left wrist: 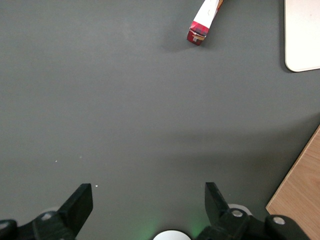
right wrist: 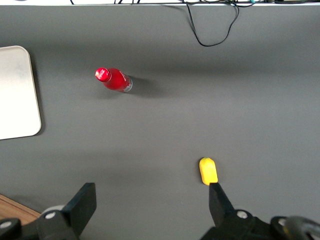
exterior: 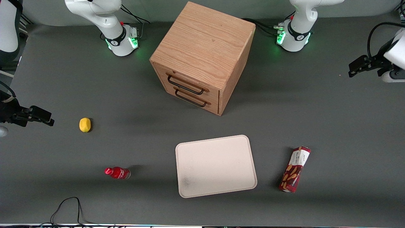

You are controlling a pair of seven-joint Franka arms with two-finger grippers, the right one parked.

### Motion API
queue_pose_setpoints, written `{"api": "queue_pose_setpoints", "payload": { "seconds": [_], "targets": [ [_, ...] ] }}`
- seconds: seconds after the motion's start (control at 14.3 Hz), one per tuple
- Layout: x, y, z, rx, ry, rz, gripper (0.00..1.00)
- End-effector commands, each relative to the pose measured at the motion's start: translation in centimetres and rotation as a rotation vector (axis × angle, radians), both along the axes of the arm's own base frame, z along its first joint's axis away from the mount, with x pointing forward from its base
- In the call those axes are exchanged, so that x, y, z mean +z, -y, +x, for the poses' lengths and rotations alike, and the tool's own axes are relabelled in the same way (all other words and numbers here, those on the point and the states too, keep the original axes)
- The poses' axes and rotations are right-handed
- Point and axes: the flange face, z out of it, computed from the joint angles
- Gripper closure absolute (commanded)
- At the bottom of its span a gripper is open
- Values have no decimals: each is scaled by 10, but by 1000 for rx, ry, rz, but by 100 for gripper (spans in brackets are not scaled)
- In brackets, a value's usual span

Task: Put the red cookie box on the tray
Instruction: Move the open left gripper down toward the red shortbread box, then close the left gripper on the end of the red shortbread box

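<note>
Left gripper (left wrist: pixel 149 200) hangs with fingers spread above bare table, well apart from the red cookie box (exterior: pixel 295 169). This box lies flat beside the tray (exterior: pixel 216 165), white label end pointing away from the front camera, slightly tilted.

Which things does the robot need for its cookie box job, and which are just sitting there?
Needed:
red cookie box, lying on the table beside the tray
tray
gripper, open, up by the working arm's end of the table

Just sitting there:
wooden drawer cabinet
small red bottle
yellow lemon
</note>
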Motion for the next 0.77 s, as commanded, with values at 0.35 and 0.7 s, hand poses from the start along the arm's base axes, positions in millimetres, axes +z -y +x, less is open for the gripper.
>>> {"api": "queue_pose_setpoints", "payload": {
  "seconds": [0.35, 0.7],
  "targets": [
    [-96, 55, 160, -478, -12, -32, 1],
    [-179, 91, 226, -637, 59, -49, 2]
  ]
}}
